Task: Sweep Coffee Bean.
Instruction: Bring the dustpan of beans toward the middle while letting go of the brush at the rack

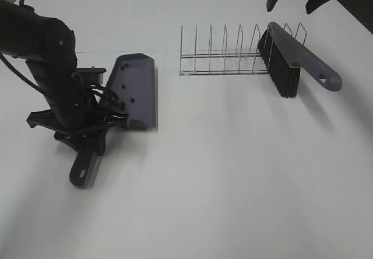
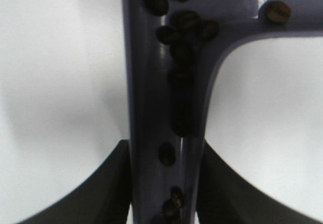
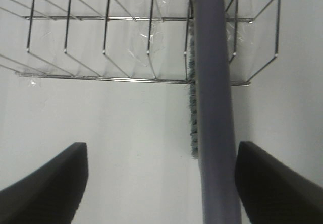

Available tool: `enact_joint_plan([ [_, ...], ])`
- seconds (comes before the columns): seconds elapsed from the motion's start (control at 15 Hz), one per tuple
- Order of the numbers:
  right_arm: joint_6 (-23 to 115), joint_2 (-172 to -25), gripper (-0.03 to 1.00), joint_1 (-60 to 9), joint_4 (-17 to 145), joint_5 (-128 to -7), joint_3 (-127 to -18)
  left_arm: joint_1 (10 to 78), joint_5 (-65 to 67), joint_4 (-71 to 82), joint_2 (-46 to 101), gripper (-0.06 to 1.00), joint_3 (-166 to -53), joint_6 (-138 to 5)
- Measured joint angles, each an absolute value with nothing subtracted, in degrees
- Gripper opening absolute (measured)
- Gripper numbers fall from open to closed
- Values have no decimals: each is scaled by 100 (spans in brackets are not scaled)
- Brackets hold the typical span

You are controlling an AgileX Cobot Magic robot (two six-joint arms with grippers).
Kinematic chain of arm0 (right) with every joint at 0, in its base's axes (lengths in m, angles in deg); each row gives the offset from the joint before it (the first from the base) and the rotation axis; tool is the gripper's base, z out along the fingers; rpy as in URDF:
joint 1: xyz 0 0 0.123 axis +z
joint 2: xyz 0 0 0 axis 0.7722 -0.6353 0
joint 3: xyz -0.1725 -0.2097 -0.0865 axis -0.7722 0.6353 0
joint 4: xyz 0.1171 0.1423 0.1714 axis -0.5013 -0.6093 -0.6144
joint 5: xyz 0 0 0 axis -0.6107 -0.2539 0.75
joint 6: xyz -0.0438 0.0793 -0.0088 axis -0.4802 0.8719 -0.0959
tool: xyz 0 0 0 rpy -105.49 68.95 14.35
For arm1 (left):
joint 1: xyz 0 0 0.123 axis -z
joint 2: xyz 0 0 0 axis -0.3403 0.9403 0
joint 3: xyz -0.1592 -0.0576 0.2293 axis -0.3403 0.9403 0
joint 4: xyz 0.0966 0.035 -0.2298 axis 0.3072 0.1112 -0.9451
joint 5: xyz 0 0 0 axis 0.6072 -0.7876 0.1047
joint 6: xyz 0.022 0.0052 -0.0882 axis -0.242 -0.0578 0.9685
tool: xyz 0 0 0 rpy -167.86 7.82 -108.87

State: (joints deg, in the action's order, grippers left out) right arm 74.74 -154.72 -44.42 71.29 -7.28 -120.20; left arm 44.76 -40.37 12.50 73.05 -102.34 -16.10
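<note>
Coffee beans (image 2: 182, 19) already lie in the grey-purple dustpan (image 1: 137, 90) at the left of the table (image 1: 233, 183); the left wrist view shows them gathered in the channel of its handle, and a few dark specks show on the pan in the high view. No loose beans can be made out on the table. The left pincer (image 2: 164, 183) is pinching the dustpan's handle, one finger (image 2: 108, 188) pressed against each side. Further right stands a wire rack (image 1: 224, 55), and the brush (image 1: 291, 58) leans in it, bristles down, handle pointing toward the right edge. The right pincer (image 3: 161, 183) is spread wide, hanging over the brush's back without touching it.

Judging from this, sweeping looks finished and the brush is parked. To do the rest well, keep the pan level or tipped slightly toward the handle so beans stay put, and move it slowly. The right arm should rise straight up, clear of brush and rack.
</note>
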Motion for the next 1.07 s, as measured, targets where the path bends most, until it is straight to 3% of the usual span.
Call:
enact_joint_plan([
  [0.67,7474,-15472,68,-4185,7439,-682,-12020,4654,-3951,803,7557,33,-10285,-1673],
  [0.8,7474,-15472,68,-4185,7444,-682,-12020,4654,-3951,700,7545,47,-10297,-1673],
  [0.87,7474,-15472,68,-4185,7444,-682,-12020,4660,-3962,677,7517,65,-10297,-1673],
  [1.07,7474,-15472,68,-4185,7444,-682,-12020,4660,-4088,729,7230,74,-10297,-1673],
])
